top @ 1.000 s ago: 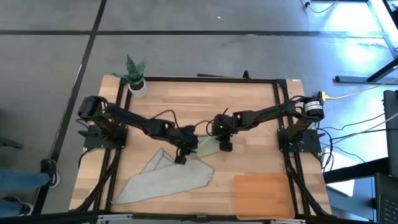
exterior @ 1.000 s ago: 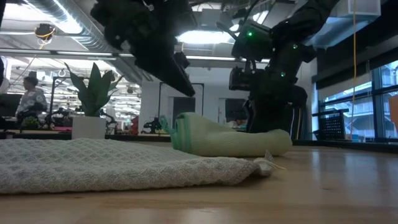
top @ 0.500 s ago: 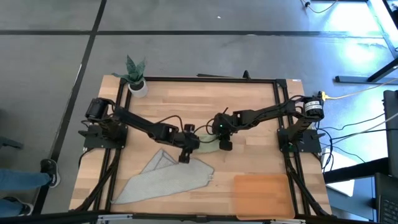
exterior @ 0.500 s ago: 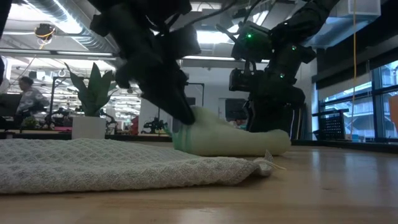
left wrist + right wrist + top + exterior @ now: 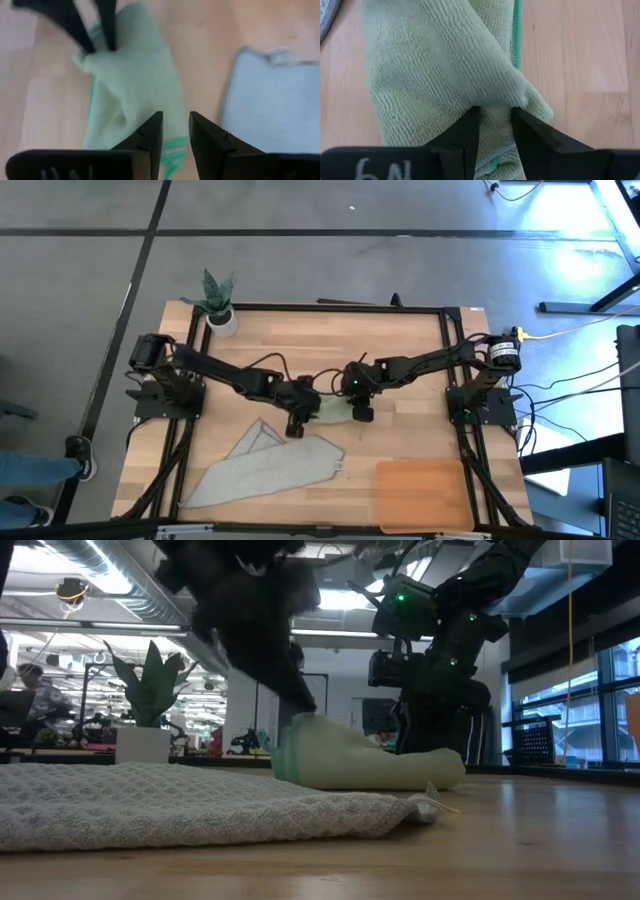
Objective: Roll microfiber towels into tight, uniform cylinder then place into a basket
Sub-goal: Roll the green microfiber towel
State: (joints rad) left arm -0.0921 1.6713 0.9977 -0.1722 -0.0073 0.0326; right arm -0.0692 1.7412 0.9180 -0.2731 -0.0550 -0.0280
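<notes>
At mid-table, the rolled green towel [image 5: 330, 410] lies just beyond the flat grey towel [image 5: 270, 468]. The right gripper [image 5: 495, 116] pinches a fold at one end of the roll, its fingers narrowly parted around the cloth. The left gripper [image 5: 175, 122] hovers at the roll's other end, fingers slightly apart, gripping nothing. Well apart from the roll sits the orange basket [image 5: 420, 495].

Fuzzy ribbed green towel [image 5: 445, 65], waffle-textured grey towel [image 5: 180, 808] (seemingly cloth), smooth matt wooden table [image 5: 390, 350]
</notes>
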